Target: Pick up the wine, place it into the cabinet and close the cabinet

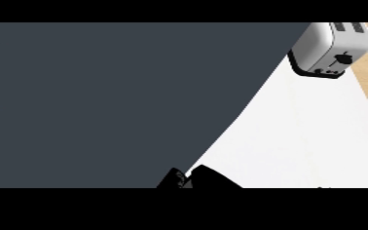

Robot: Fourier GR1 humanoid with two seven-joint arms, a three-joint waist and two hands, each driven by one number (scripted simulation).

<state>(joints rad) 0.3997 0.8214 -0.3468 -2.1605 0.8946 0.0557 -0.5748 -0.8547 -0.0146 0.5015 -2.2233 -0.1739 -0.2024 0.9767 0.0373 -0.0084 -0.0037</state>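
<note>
A wide dark grey cabinet door (122, 102) fills the left and middle of the head view, and its curved edge runs from the top right down to the bottom centre. Part of a black hand (205, 178), which looks like my right one, shows at the bottom centre, right at the door's lower edge. Only a small part of it is in view. The wine is not in view, and neither is my left hand.
A silver toaster (323, 48) on a black base stands at the top right. The white counter top (302, 136) stretches across the right side, with a strip of wooden surface (359, 73) at the far right edge.
</note>
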